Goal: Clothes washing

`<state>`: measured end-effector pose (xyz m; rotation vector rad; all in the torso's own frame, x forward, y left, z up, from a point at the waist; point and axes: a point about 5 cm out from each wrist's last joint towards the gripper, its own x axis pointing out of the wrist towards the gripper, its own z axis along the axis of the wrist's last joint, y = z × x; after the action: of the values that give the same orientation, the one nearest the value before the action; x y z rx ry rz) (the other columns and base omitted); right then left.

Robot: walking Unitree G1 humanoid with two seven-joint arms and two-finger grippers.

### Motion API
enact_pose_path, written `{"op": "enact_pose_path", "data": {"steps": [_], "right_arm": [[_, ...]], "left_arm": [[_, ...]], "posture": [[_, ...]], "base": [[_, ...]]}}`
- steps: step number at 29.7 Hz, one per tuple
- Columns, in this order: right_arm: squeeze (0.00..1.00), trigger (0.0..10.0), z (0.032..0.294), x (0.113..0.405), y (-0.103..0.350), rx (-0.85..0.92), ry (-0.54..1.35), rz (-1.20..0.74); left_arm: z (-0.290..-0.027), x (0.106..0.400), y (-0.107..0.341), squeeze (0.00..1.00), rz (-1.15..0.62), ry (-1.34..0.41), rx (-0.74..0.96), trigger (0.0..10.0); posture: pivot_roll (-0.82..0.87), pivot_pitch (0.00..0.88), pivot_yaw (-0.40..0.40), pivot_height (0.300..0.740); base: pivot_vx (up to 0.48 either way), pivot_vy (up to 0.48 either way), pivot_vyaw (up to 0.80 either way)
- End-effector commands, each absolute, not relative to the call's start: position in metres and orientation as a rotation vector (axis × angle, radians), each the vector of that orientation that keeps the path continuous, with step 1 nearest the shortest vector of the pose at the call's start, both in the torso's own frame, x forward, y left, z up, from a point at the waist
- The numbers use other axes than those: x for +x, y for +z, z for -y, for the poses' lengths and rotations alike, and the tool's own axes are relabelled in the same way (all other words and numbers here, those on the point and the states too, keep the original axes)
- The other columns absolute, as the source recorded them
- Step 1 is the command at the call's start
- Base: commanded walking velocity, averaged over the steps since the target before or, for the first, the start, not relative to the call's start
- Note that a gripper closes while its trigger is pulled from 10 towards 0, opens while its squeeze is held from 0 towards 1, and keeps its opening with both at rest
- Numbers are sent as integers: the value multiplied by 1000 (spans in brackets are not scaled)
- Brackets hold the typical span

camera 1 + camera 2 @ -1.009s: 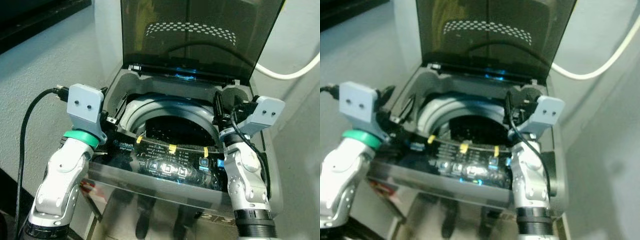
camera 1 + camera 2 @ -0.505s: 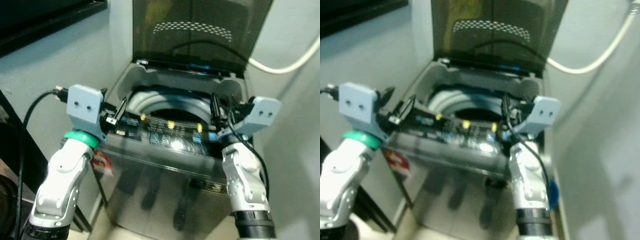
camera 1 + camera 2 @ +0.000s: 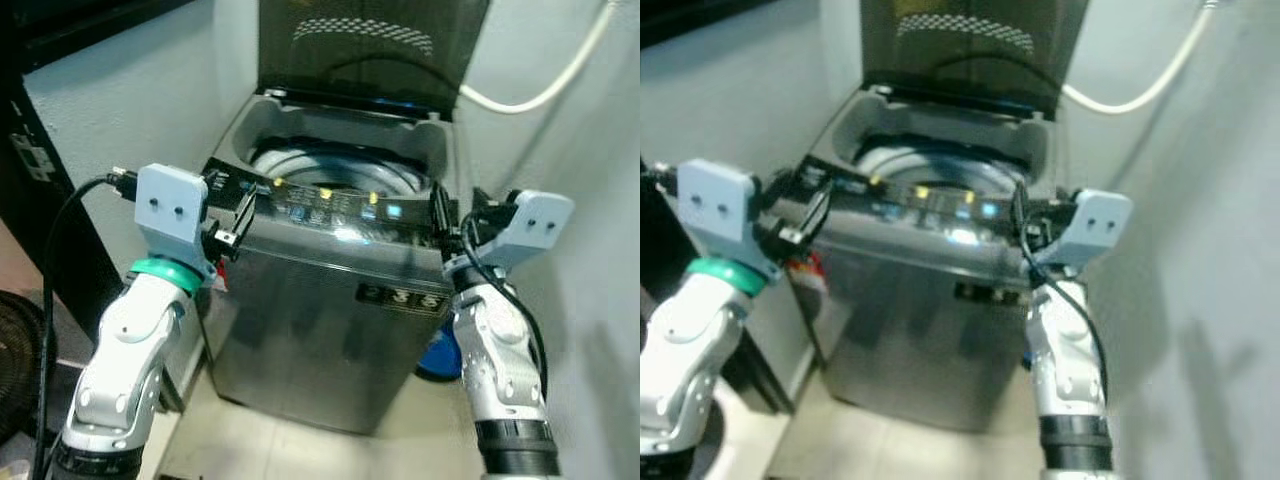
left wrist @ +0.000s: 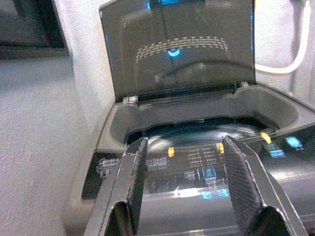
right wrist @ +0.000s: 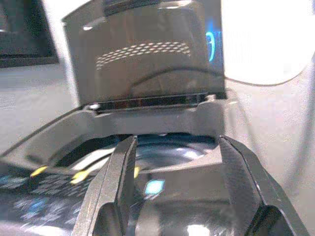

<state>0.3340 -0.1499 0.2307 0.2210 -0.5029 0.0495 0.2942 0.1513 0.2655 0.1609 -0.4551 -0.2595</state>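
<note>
Top-load washing machine (image 3: 330,300) stands against the wall, lid (image 3: 370,45) up & leaning back. Drum opening (image 3: 335,165) exposed; inside looks dark, can't tell if any clothes are in it. Control panel (image 3: 320,205) runs along the front edge w/ yellow marks and a lit blue indicator (image 3: 393,211). White hose (image 3: 540,90) loops on the wall behind, to the robot's right. Blue object (image 3: 437,352) on the floor beside the machine's right foot, partly hidden.

Left claw (image 4: 184,182): fingers spread apart, nothing between them, raised in front of the panel's left end, not touching. Right claw (image 5: 174,184): also spread wide, empty, held near the panel's right corner. Wrist views both look straight over the panel into the tub rim and the raised lid.

No garment in either claw, none seen on the floor or on the machine.

Step in hand (judgement): backing away from the machine w/ both arms raised. Machine powered, lid open, so prob. either loading is pending or lid-close/start comes next.

Next move calls for: if closing, one claw must reach up & over the tub to the lid's top edge and pull it fwd. If starting a cycle, a fingertip press on a small panel button, needs fine aim. Robot is a bit off, so a step closer first.
</note>
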Motion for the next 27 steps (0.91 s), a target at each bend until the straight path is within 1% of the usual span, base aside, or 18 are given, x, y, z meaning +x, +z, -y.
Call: {"op": "enact_pose_path", "data": {"steps": [1, 5, 11, 14, 15, 17, 20, 24, 26, 27], "right_arm": [[0, 10000, 146, 333, 229, 200, 75, 497], [0, 10000, 135, 331, 226, 123, 141, 493], [0, 10000, 128, 328, 218, 79, 194, 469], [0, 10000, 122, 324, 198, 45, 238, 412], [0, 10000, 122, 324, 198, 45, 238, 412], [0, 10000, 119, 321, 177, 16, 267, 350], [0, 10000, 117, 313, 139, -21, 304, 228], [0, 10000, 117, 312, 133, -23, 306, 210], [0, 10000, 119, 306, 108, -42, 312, 122], [0, 10000, 124, 299, 84, -46, 299, 36]], "left_arm": [[-153, 295, 262, 0, 437, -253, 168, 10000], [-152, 296, 257, 0, 416, -259, 173, 10000], [-147, 296, 243, 0, 354, -285, 193, 10000], [-143, 295, 223, 0, 284, -304, 199, 10000], [-143, 295, 223, 0, 284, -304, 199, 10000], [-142, 294, 205, 0, 221, -310, 208, 10000], [-145, 292, 162, 0, 70, -293, 213, 10000], [-145, 291, 156, 0, 49, -292, 209, 10000], [-147, 287, 130, 0, -42, -260, 187, 10000], [-146, 281, 106, 0, -121, -241, 195, 10000]], "posture": [[75, 28, 0, 740], [76, 28, -2, 740], [75, 26, -3, 740], [73, 23, -6, 740], [73, 23, -6, 740], [75, 22, -7, 740], [71, 21, -12, 740], [71, 21, -12, 740], [73, 18, -15, 740], [70, 18, -16, 740]], "base": [[-311, 0, 0], [0, 0, 712], [0, 0, 712], [0, 0, 715], [0, 0, 712], [0, 0, 712], [0, 0, 712], [0, 0, 712], [0, 0, 712], [0, 0, 712]]}}
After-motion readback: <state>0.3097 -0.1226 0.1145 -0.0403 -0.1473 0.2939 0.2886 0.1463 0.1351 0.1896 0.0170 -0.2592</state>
